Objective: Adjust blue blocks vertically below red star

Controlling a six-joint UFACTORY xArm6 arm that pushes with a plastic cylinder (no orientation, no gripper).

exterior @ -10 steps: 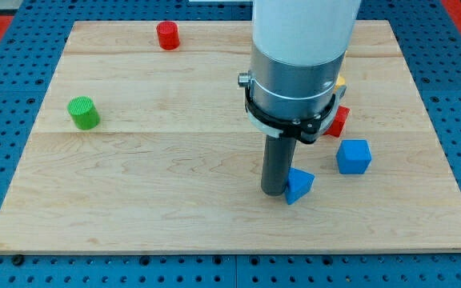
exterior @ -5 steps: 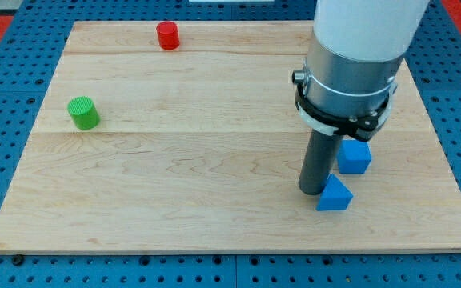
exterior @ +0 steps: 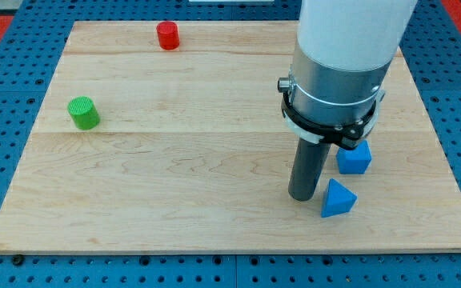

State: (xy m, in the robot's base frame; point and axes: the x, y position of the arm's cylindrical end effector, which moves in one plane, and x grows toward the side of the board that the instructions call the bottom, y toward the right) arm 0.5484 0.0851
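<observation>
My tip [exterior: 304,197] rests on the board at the lower right, a small gap to the left of a blue triangular block [exterior: 338,198]. A blue cube [exterior: 354,158] sits just above and to the right of that block, partly covered by my arm. The red star is hidden behind my arm.
A red cylinder [exterior: 167,36] stands near the view's top edge of the wooden board [exterior: 174,184]. A green cylinder [exterior: 83,113] stands at the view's left. My wide arm body covers the board's upper right part.
The blue triangular block was pushed right, from below the board's middle to just under the blue cube. My tip went right with it, then drew back slightly left.
</observation>
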